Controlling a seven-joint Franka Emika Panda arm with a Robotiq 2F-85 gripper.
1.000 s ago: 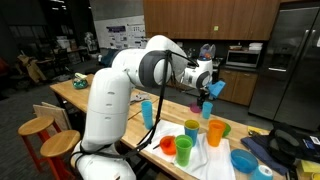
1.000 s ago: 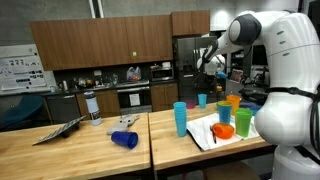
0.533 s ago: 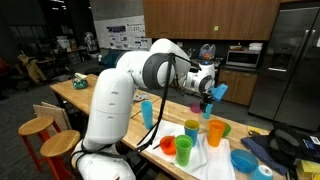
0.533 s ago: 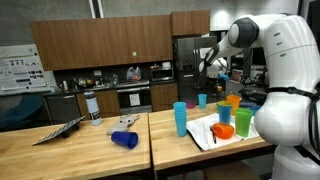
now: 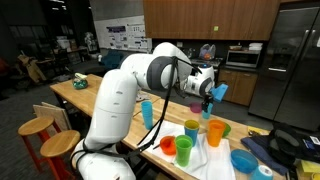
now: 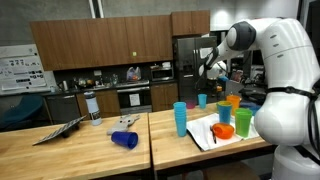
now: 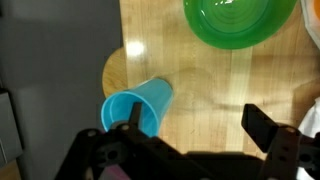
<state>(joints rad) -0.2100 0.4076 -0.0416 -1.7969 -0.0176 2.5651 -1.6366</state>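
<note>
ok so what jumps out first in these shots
The big white robot arm fills the middle of an exterior view, its claw high above the wooden table with jaws wide and a light blue cup at one finger. Below it, an orange cup and a green cup stand among other bright cups, and a second blue cup lies on its side farther along the table.

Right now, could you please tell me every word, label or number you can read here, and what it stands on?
No text can be read.
Sheet on the grey wall: print too small to read.
Posters on the far wall: blurred, unreadable.
Blue cup: no marking shows.
</note>
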